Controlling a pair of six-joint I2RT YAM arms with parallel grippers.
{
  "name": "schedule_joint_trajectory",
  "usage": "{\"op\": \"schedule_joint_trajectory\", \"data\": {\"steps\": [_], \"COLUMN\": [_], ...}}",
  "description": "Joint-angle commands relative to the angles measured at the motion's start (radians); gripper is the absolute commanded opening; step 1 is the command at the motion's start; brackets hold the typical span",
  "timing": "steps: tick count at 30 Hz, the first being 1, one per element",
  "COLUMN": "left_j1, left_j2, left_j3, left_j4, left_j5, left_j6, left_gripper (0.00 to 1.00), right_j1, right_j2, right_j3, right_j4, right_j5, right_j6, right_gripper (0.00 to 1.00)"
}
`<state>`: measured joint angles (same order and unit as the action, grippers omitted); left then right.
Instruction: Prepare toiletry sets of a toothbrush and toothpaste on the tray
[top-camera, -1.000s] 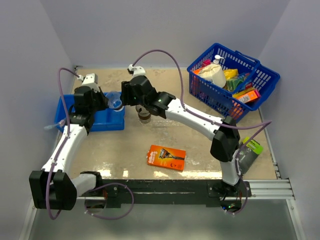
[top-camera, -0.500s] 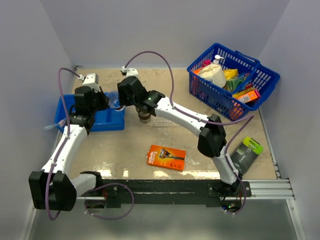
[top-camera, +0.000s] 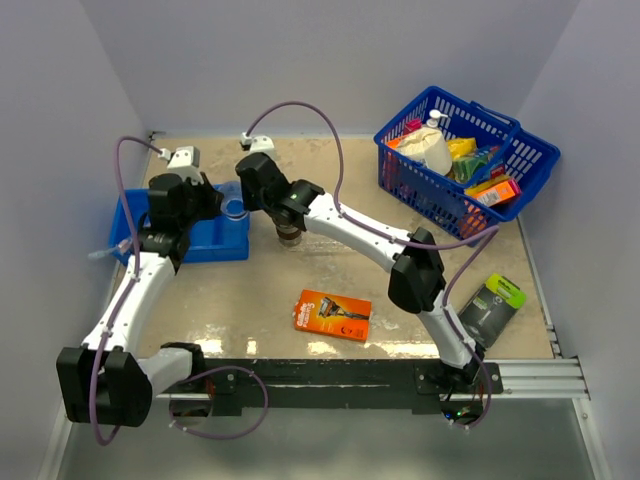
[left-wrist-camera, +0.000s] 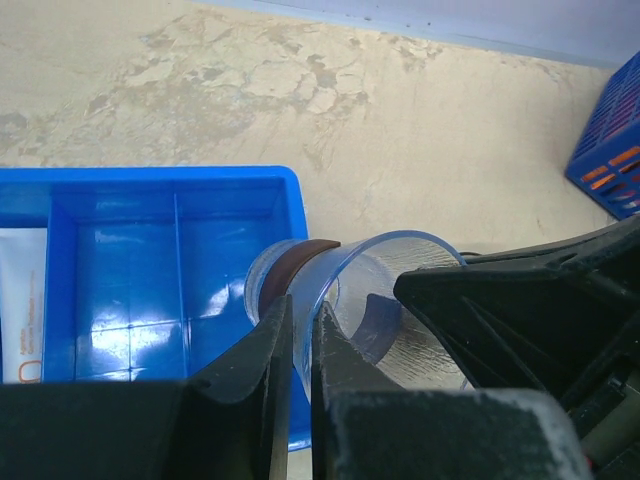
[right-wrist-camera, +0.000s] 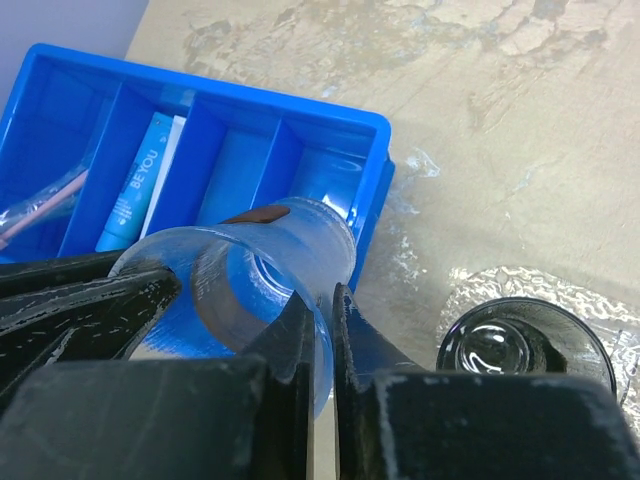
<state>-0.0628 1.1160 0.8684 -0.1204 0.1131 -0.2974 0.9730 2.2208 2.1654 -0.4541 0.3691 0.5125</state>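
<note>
**Right arm now clamped on the cup too**

Since the earlier frames the right arm has reached further left toward the bin. Its jaws have gone from half-spread to pinched.

- right end effector (right-wrist-camera: 322, 300): fingers together on the wall of the clear cup (right-wrist-camera: 250, 260), one inside the rim and one outside.
- left end effector (left-wrist-camera: 300, 315): same pinch on the opposite wall, so both arms hold the one cup.
- The cup hangs tilted, mouth toward the wrists, over the right end of the blue bin (right-wrist-camera: 230, 105). It touches neither the bin nor the tabletop (left-wrist-camera: 330, 90).
- My read is a handover, or two nested cups being pulled apart. I can't tell which.
- toothpaste (right-wrist-camera: 135, 185): a blue tube lying in a bin compartment, not picked yet. The thin wrapped item at the bin's far left may be a toothbrush; it's too blurred to confirm.
- second cup (right-wrist-camera: 520, 350): upright just right of the bin, on a glistening patch that looks like the tray (right-wrist-camera: 480, 285). It looks empty.

No set is assembled yet. The risk is the thin wall buckling under two opposing pinches.
</note>
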Motion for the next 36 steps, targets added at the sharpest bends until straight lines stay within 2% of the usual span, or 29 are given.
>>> {"op": "schedule_joint_trajectory", "data": {"steps": [1, 3, 5, 6, 8, 9, 11, 12, 15, 18, 24, 31, 36], "left_j1": [-0.005, -0.005, -0.005, -0.005, -0.005, -0.005, -0.005, -0.005, -0.005, -0.005, -0.005, -0.003, -0.005], "left_j2": [-0.039, -0.039, -0.041, -0.045, -0.048, -0.057, -0.077, -0.087, -0.119, -0.134, -0.148, -0.148, -0.131], "left_j3": [0.007, 0.007, 0.009, 0.009, 0.009, 0.009, 0.011, 0.009, 0.009, 0.012, 0.015, 0.011, 0.007], "left_j4": [0.157, 0.159, 0.159, 0.157, 0.157, 0.157, 0.153, 0.150, 0.148, 0.143, 0.134, 0.131, 0.160], "left_j5": [0.094, 0.100, 0.103, 0.102, 0.102, 0.097, 0.066, 0.045, 0.005, -0.024, -0.072, -0.093, 0.006], "left_j6": [-0.037, -0.037, -0.036, -0.034, -0.032, -0.032, -0.032, -0.026, -0.011, -0.003, 0.004, 0.006, 0.021], "left_gripper": [0.00, 0.00, 0.11, 0.21, 0.29, 0.38, 0.47, 0.55, 0.66, 0.71, 0.77, 0.80, 0.80], "right_j1": [0.004, 0.006, 0.006, 0.006, 0.004, 0.003, 0.000, 0.000, -0.002, -0.008, -0.037, -0.115, -0.224], "right_j2": [-0.038, -0.050, -0.072, -0.076, -0.098, -0.104, -0.130, -0.141, -0.187, -0.233, -0.357, -0.525, -0.660], "right_j3": [0.018, -0.001, -0.025, -0.032, -0.052, -0.059, -0.072, -0.075, -0.095, -0.110, -0.183, -0.292, -0.406], "right_j4": [0.072, 0.101, 0.117, 0.129, 0.143, 0.155, 0.163, 0.166, 0.181, 0.178, 0.160, 0.023, -0.055], "right_j5": [-0.004, -0.016, -0.024, -0.024, -0.030, -0.035, -0.048, -0.055, -0.082, -0.096, -0.122, -0.105, -0.144], "right_j6": [-0.003, -0.006, -0.012, -0.017, -0.025, -0.028, -0.029, -0.029, -0.040, -0.061, -0.130, -0.232, -0.299], "right_gripper": [0.00, 0.00, 0.00, 0.00, 0.00, 0.00, 0.00, 0.00, 0.00, 0.00, 0.00, 0.00, 0.00]}}
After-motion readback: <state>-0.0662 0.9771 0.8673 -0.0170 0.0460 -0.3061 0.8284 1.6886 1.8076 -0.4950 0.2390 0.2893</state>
